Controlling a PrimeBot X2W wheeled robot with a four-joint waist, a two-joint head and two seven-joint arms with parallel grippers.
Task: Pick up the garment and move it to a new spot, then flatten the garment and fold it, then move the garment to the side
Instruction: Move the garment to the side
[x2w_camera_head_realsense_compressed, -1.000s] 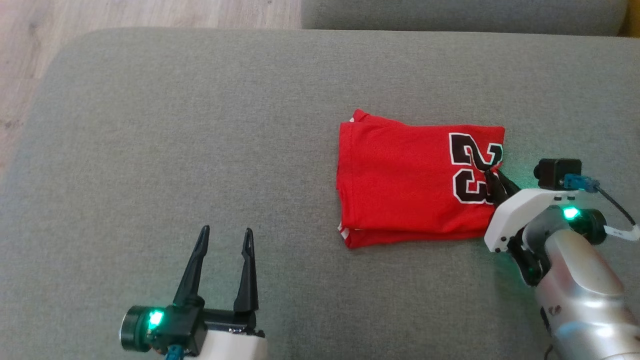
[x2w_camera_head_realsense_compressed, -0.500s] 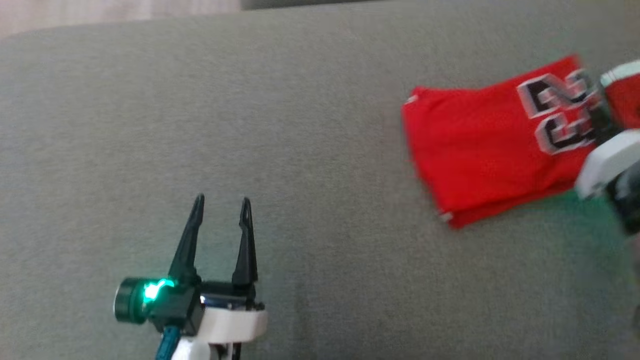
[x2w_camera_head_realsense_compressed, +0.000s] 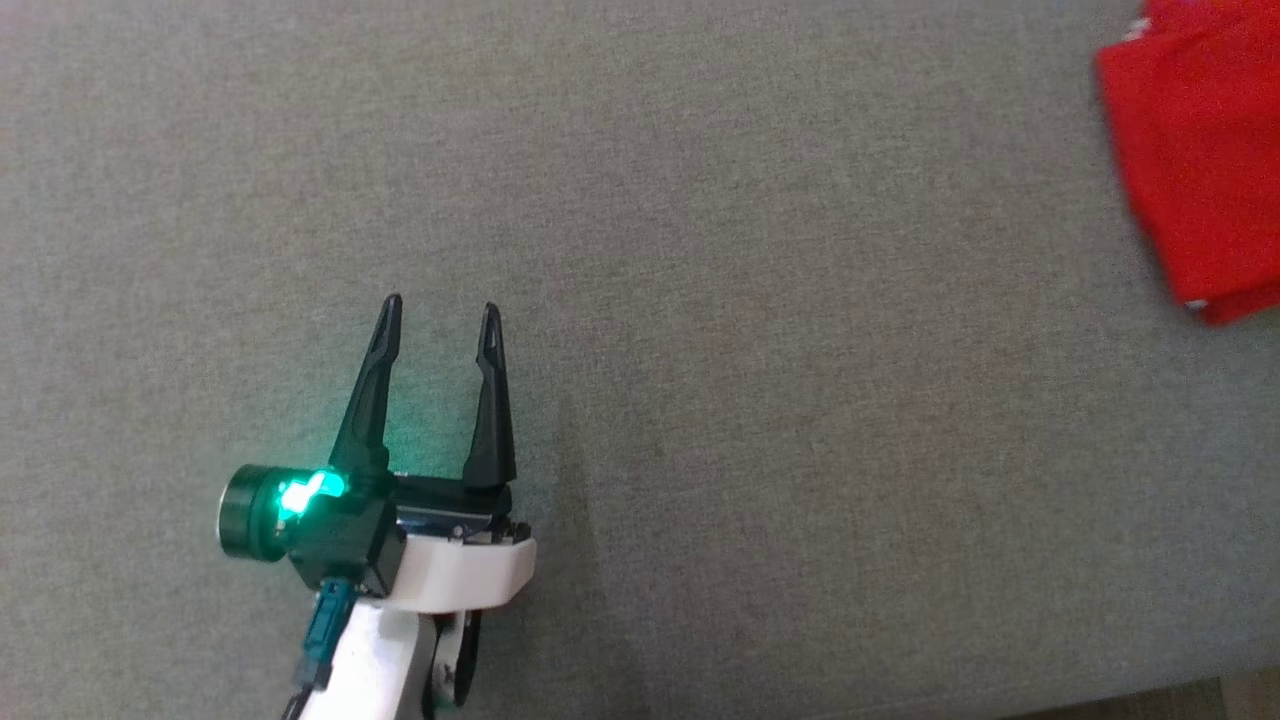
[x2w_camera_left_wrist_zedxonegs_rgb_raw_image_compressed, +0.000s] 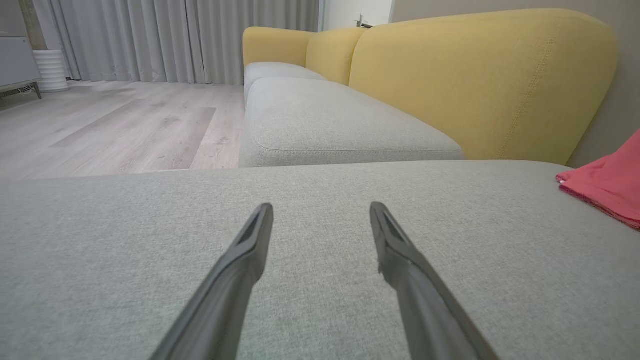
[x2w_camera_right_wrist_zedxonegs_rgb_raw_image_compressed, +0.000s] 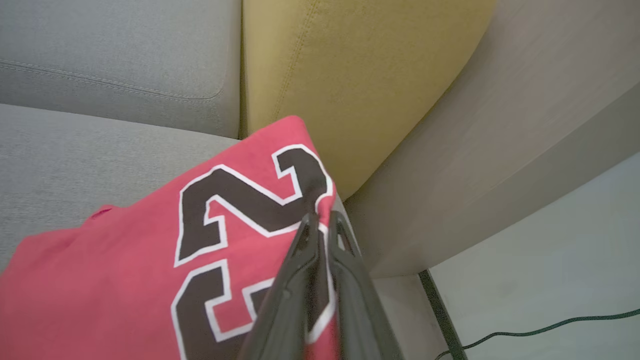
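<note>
Here the grey sofa cushion stretches wide, with a yellow backrest, pale wood floor and curtains beyond. The folded red garment is at the cushion's far right, near the backrest. The left gripper is over bare cushion, fingers spread and empty; the right gripper is pinched tight on the garment by its black numerals.

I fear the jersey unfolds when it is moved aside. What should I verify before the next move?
1. Grip: right claw shut on the jersey edge, by the number: ok.
2. Fold: jersey lies in neat layers: ok.
3. Free arm: left claw open, apart from the jersey: ok.
4. Room: bare cushion beside the jersey: ok.
5. Support: jersey wholly on the cushion: cannot tell.
</note>
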